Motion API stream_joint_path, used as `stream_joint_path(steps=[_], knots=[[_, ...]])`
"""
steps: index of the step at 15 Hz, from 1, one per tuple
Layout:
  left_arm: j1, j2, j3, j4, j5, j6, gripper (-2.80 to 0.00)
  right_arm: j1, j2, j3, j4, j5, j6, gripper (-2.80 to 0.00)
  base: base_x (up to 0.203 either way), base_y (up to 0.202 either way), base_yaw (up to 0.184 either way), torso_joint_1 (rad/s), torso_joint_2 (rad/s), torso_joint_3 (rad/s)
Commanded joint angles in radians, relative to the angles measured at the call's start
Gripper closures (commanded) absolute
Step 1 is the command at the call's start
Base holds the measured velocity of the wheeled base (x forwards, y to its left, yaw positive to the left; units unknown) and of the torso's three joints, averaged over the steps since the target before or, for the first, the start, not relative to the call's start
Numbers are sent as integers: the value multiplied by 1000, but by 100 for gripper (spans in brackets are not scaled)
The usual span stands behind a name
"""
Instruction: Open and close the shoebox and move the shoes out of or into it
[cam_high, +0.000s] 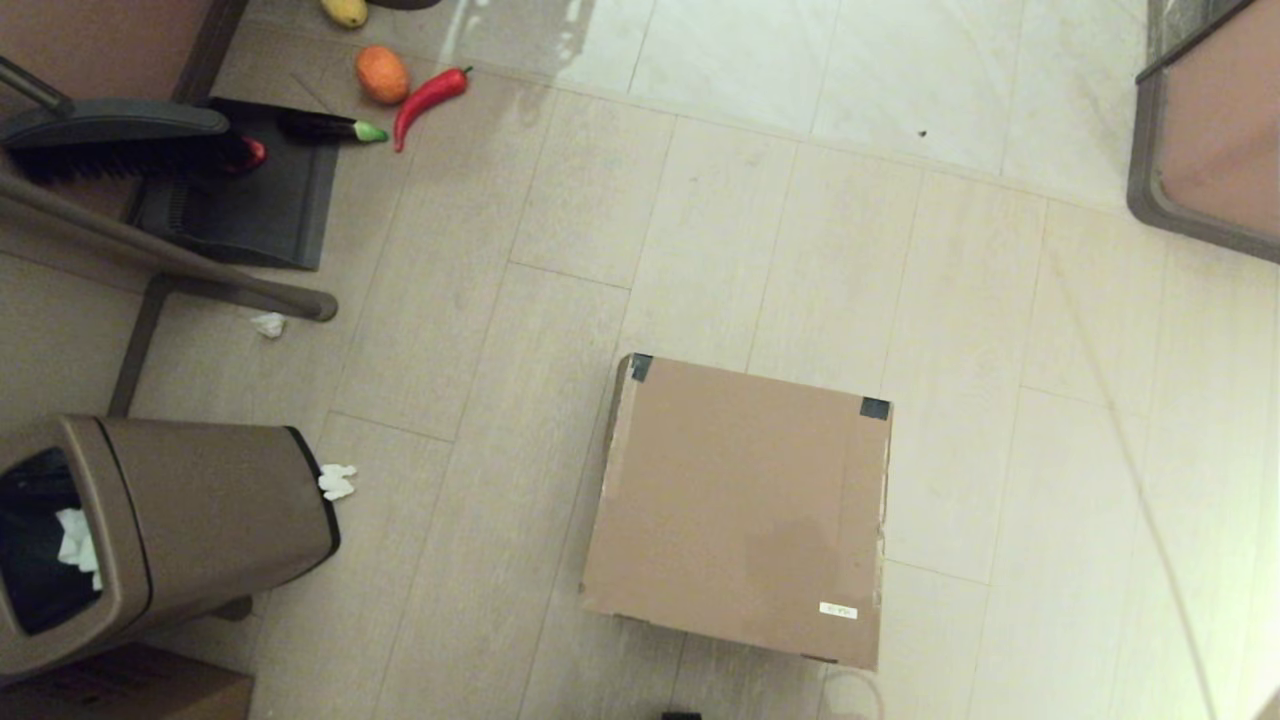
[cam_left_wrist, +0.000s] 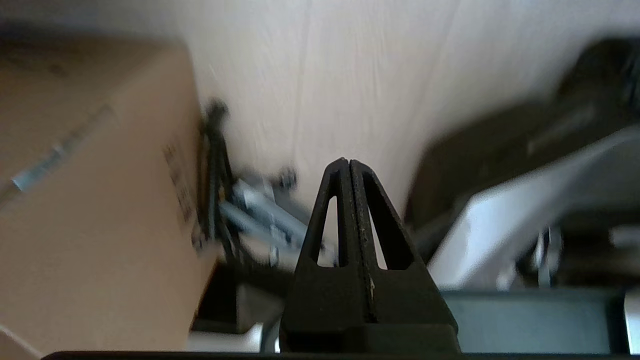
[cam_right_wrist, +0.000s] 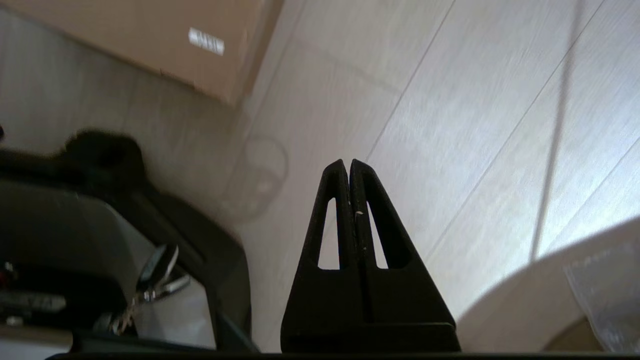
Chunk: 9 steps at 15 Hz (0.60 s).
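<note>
The shoebox (cam_high: 740, 500) is a plain brown cardboard box that lies on the pale floor in front of me with its flap lid down flat. It has dark tape on its two far corners and a small white sticker (cam_high: 838, 610) near its front right corner. The shoes are hidden. Neither arm shows in the head view. In the right wrist view, my right gripper (cam_right_wrist: 348, 161) hangs shut and empty above bare floor, short of the shoebox (cam_right_wrist: 150, 35) corner with the sticker. My left gripper (cam_left_wrist: 348, 161) is shut and empty too, low beside my base.
A brown waste bin (cam_high: 170, 530) stands at the left, with paper scraps (cam_high: 337, 481) by it. Another cardboard box (cam_high: 130, 690) sits at the lower left. A dustpan (cam_high: 250, 200), a brush (cam_high: 120, 140) and toy vegetables (cam_high: 430, 95) lie far left. A furniture corner (cam_high: 1210, 140) stands far right.
</note>
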Motion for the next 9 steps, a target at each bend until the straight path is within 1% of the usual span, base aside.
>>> stream_joint_path(steps=[1, 2, 4, 5, 6, 8, 9], knots=[[35, -238, -1, 3, -20, 32, 0, 1, -121, 0, 15, 5, 4, 0, 0, 0, 0, 0, 0, 0], [35, -333, -1, 6, -42, 46, 0, 2, -162, -1, 17, 7, 10, 0, 0, 0, 0, 0, 0, 0], [36, -522, -3, 28, -127, 77, 0, 3, -170, -1, 19, -2, 21, 0, 0, 0, 0, 0, 0, 0], [35, -588, -3, 37, -156, 85, 0, 1, -170, -1, 21, -9, 21, 0, 0, 0, 0, 0, 0, 0], [35, -620, 9, 29, -179, 73, 0, 1, -170, -1, 21, -17, 23, 0, 0, 0, 0, 0, 0, 0], [34, -614, 72, -118, -207, 44, 0, 1, -170, 5, 13, -17, 10, 0, 0, 0, 0, 0, 0, 0], [33, -598, 73, -119, -213, 38, 0, 1, -170, 10, -4, -12, -7, 0, 0, 0, 0, 0, 0, 0]])
